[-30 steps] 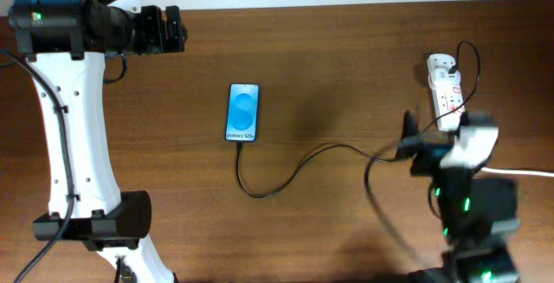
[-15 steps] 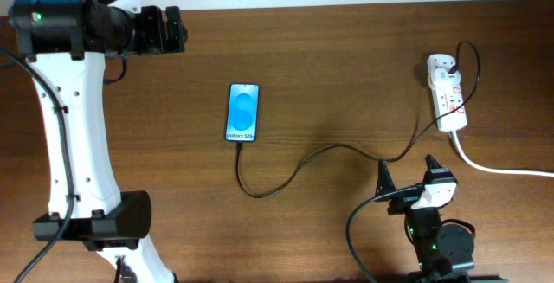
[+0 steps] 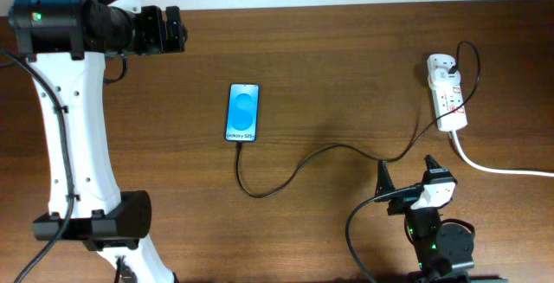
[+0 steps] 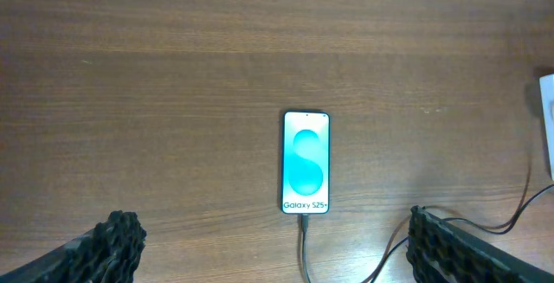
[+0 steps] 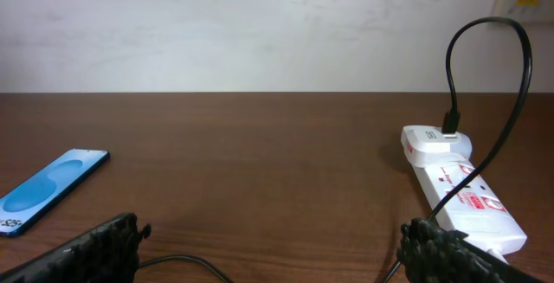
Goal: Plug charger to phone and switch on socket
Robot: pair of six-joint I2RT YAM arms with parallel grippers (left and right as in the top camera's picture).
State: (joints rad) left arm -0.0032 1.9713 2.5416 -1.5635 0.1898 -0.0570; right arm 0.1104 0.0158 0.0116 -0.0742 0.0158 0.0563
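Blue-screened phone ahead of left pincer, spread wide | socket ahead-right of right pincer, spread wide

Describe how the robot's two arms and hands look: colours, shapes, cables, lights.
The left arm is a long white link with black joints, a green light and a thin black cable alongside. The right arm is black with green lights and a white block. The left hand and right hand have black, bumpy-textured fingers.
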